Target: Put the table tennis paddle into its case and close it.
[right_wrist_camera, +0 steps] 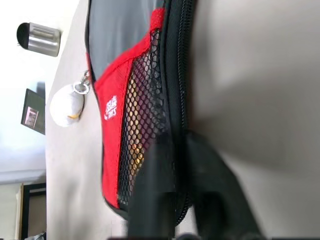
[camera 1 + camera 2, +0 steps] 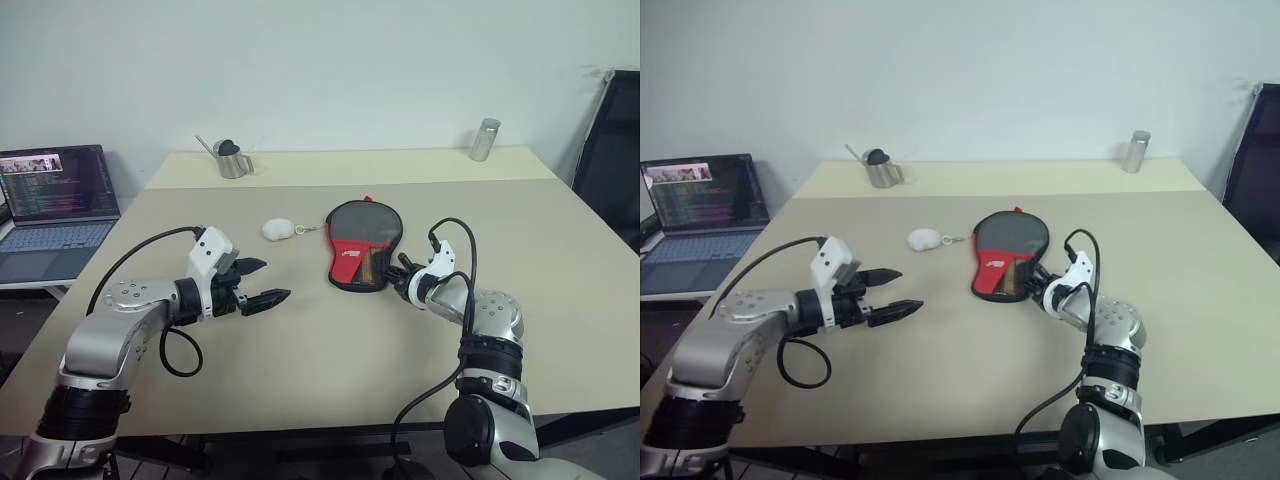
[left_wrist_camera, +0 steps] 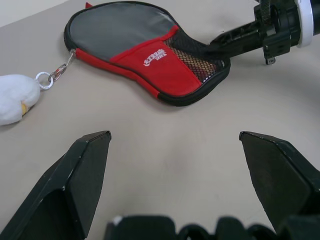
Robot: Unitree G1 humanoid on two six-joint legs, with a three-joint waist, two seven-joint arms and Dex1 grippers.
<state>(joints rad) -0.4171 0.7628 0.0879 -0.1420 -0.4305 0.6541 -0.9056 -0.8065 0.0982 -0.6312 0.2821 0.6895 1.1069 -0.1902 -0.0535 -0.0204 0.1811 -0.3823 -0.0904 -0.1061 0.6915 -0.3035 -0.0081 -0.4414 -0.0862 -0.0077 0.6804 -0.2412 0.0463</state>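
- Case (image 2: 362,243) flat on the tabletop (image 2: 300,380), mid-table; paddle handle (image 1: 134,131) glimpsed through its mesh pocket.
- My right tool (image 2: 403,271) pinched closed on the case's zipper edge at the narrow end.
- My left tool (image 2: 262,284) gapes open, holding nothing, well apart.
- White keychain plush (image 2: 277,229) beside the case.

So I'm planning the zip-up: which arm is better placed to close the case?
Right, probably. Its fingers are shut on the zipper edge of the case at its narrow end. The left gripper hangs open above the table, apart from the case.
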